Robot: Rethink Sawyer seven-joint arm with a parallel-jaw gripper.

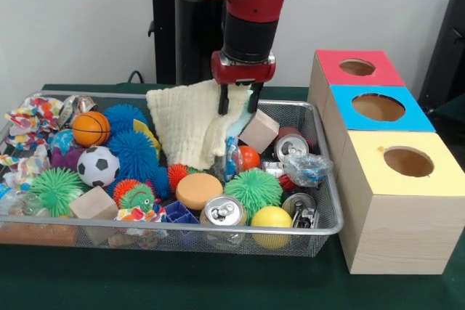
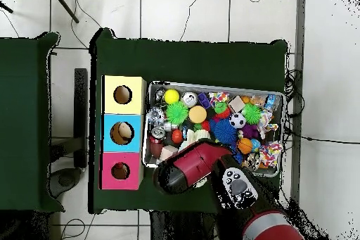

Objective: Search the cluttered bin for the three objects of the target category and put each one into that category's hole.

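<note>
The cluttered bin (image 1: 320,229) is sitting on the green table (image 1: 218,281), toward its middle, with three wooden boxes lined up just beside one short end: one yellow-topped (image 1: 403,179), one blue-topped (image 1: 378,110), one red-topped (image 1: 357,68), each showing one round hole.

The gripper (image 1: 237,103) is hanging over the bin's far side, its fingers wide open at a cream knitted cloth (image 1: 190,125), which is draping down over the clutter and hiding whatever lies under it.

Counting inside the bin: three drink cans are showing, one at the near rim (image 1: 222,211), one near the far box-side corner (image 1: 291,147), one (image 1: 298,202) between them. There are two green spiky balls (image 1: 252,190) (image 1: 56,189), two blue spiky balls (image 1: 131,147), one basketball (image 1: 91,128), one soccer ball (image 1: 98,165), one yellow ball (image 1: 271,217), two wooden blocks (image 1: 259,131) (image 1: 94,203) and one orange disc (image 1: 198,190).

In the overhead view the arm (image 2: 204,167) is covering the bin's robot-side edge.
</note>
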